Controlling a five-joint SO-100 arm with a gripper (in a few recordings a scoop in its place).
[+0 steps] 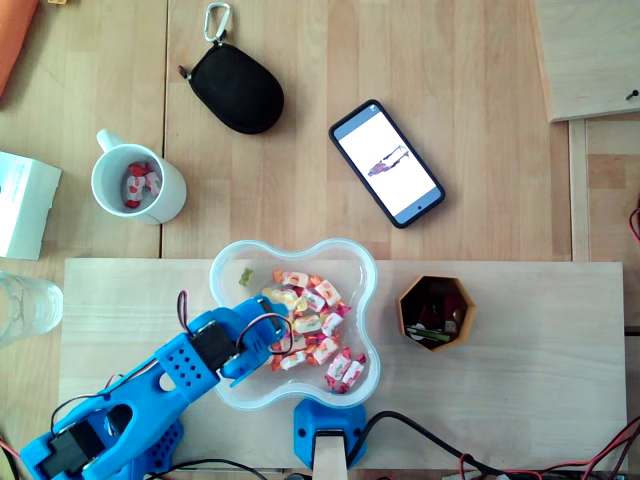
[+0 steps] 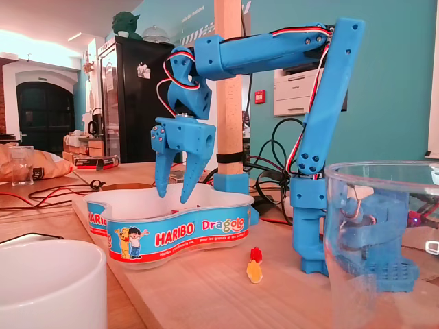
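Wrapped candies (image 1: 310, 322): red/orange/white, loose pile, right half of tub (image 1: 222, 262). Tub: clear, lobed, Haribo label, upright, mid worktop, btm edge in overhead view.

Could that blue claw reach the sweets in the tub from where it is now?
Probably yes. The claw hangs open right over the tub, its tips about level with the rim. The tub has no lid, and the sweets lie bare below, with nothing in between.

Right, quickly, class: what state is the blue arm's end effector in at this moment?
End effector: open, nothing between its fingers, over the Haribo tub of wrapped sweets.
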